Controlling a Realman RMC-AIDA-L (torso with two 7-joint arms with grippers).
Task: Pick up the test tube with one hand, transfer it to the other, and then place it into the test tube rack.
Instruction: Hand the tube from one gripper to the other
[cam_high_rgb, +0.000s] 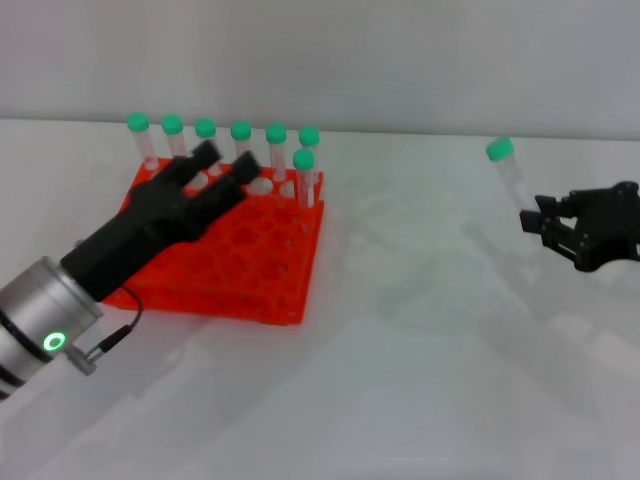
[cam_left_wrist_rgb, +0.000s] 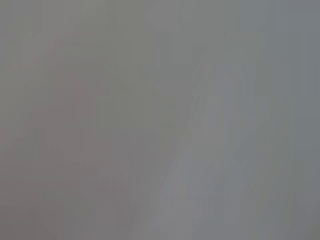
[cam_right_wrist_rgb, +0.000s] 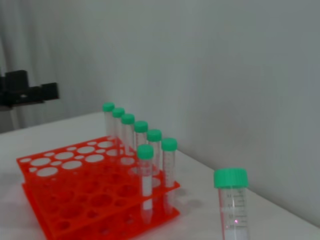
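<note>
My right gripper (cam_high_rgb: 535, 222), black and blocky, is at the right, above the table, shut on the lower part of the test tube (cam_high_rgb: 512, 178). The tube is upright and slightly tilted, with its green cap on top. It also shows close up in the right wrist view (cam_right_wrist_rgb: 233, 205). The orange-red test tube rack (cam_high_rgb: 250, 270) stands at the left. My left hand (cam_high_rgb: 225, 165), with the green ring light on its forearm, hovers over the rack with its fingers open and empty. The left wrist view shows only a grey blur.
Several green-capped tubes (cam_high_rgb: 241, 140) stand in the rack's back row, and one more (cam_high_rgb: 304, 175) stands at its right edge. They also show in the right wrist view (cam_right_wrist_rgb: 141, 137). A pale wall runs behind the white table (cam_high_rgb: 420, 350).
</note>
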